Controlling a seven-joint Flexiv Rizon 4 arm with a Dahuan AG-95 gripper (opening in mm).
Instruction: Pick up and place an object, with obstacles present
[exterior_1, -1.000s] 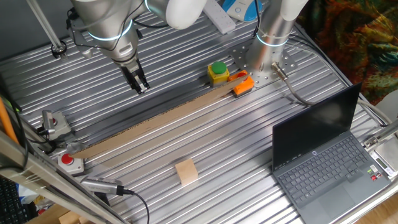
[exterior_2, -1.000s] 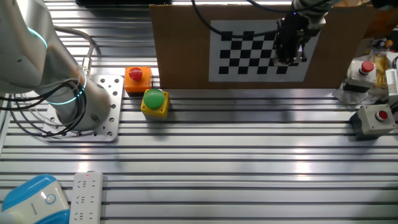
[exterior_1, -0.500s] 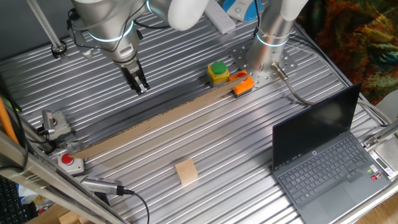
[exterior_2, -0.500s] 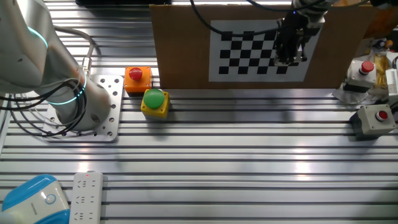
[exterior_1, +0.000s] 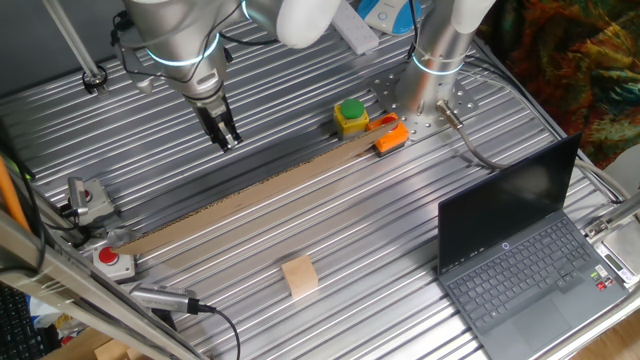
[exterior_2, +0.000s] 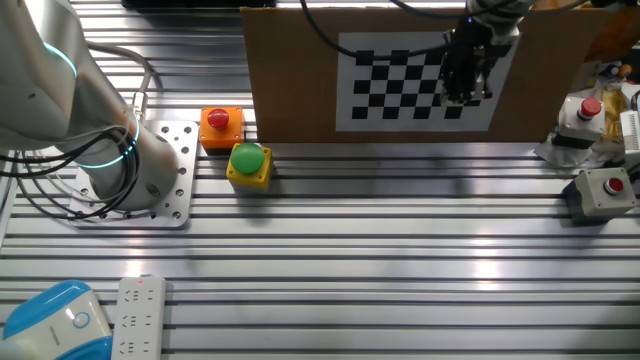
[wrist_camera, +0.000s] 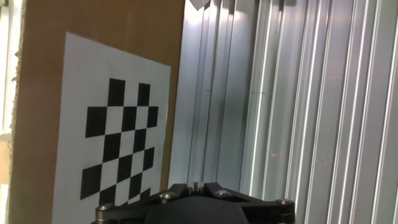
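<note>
Ribbed metal table (exterior_1: 330, 230), with a bright patterned cloth off in the far right corner. In one fixed view the block (exterior_1: 299, 276) lies flat near the front edge, out in the open and well apart from everything else. A long cardboard board (exterior_1: 250, 195) runs diagonally across the middle, between the block and the gripper (exterior_1: 223, 138). The gripper hangs above the table on the far side of the board, fingers pointing down, looking pressed together with nothing in them. A yellow box with a green button (exterior_1: 350, 116) sits near the arm base (exterior_1: 430, 90), an orange piece (exterior_1: 390, 136) just beside it at the board's end. An open laptop (exterior_1: 520, 250) sits on the right, and a red button (exterior_1: 112, 259) at the left edge.

The other fixed view: the board (exterior_2: 300, 80) stands upright with a checkerboard sheet (exterior_2: 400, 85) on it. The gripper (exterior_2: 462, 95) hangs in front of the sheet; can't tell its spread from here. The green button (exterior_2: 248, 163) and an orange box with a red button (exterior_2: 221, 127) sit just left of the board. The block isn't visible.

Hand view: the gripper's dark body shows at the bottom, fingertips meeting in the middle. Checkerboard (wrist_camera: 115, 143) on the left, bare ribs (wrist_camera: 298, 112) on the right.
</note>
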